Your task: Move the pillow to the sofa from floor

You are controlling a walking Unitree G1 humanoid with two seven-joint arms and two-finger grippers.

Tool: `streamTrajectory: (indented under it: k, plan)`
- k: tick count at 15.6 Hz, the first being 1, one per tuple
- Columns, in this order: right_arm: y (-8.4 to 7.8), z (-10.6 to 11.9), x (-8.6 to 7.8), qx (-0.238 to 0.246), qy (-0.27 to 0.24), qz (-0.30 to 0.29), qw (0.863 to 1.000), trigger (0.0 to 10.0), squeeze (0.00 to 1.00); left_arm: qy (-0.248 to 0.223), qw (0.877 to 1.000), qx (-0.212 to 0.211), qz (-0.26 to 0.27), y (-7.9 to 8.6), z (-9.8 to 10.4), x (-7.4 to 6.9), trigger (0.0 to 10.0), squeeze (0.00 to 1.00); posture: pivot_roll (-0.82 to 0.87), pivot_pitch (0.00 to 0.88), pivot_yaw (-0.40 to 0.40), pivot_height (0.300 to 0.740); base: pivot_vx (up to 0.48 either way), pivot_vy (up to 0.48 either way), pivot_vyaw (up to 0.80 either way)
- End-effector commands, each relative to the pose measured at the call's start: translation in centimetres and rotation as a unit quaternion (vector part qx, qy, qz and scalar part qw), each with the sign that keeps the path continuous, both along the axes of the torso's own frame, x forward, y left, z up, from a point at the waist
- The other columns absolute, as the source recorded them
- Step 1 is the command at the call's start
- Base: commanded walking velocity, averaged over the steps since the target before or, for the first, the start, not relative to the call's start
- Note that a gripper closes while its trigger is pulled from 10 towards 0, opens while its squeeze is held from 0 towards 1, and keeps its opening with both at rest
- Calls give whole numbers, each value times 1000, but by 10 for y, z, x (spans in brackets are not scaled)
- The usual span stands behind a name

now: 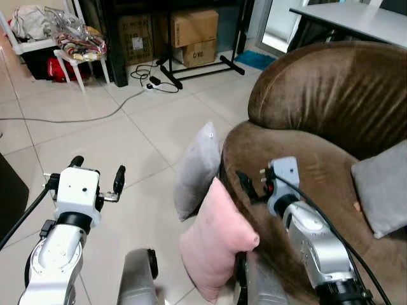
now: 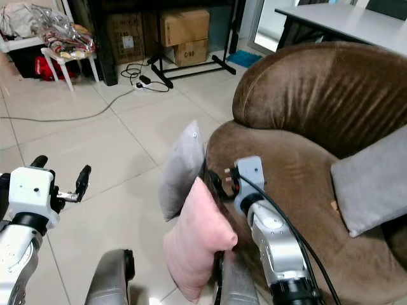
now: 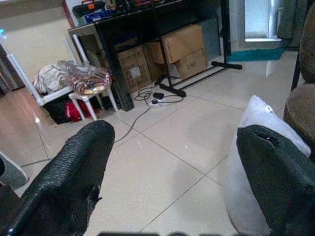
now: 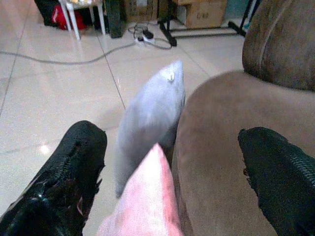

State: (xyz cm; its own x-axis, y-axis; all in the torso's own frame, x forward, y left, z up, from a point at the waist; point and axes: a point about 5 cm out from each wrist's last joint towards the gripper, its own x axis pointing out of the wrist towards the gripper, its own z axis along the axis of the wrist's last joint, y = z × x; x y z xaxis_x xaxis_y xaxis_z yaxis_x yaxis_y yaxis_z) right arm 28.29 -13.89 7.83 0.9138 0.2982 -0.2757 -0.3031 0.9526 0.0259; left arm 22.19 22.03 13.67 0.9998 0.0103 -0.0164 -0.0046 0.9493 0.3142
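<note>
Glossy floor tiles (image 1: 114, 133), velvety sofa (image 1: 331, 89)

Glossy pale floor tiles (image 1: 95, 146) filled the frame's left, cardboard boxes (image 1: 194, 35) sat under a dark rack at top centre, and a grey table (image 1: 356, 19) occupied the upper right.

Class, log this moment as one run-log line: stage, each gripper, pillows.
stage: approach | left gripper: open, above floor | right gripper: open, above pink pillow | grey pillow: leaning on sofa | nothing held
</note>
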Motion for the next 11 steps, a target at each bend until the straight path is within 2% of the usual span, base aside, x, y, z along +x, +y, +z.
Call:
streamTrajectory:
  k: [1, 6, 11]
  plan:
    - [0, 2, 3, -2, 1, 7, 1000, 10000, 0, 10, 1000, 5, -9, 1, -3, 1, 10000, 0, 23, 0, -56, 520, 0, 0, 0]
    - [12, -6, 17, -9, 29, 52, 998, 10000, 0, 27, 999, 18, -31, 2, -7, 4, 10000, 0, 20, 0, -51, 475, 0, 0, 0]
    - [29, -18, 19, -7, 58, 91, 994, 10000, 0, 39, 998, 19, -42, -2, -8, -5, 10000, 0, 44, 0, -65, 420, 0, 0, 0]
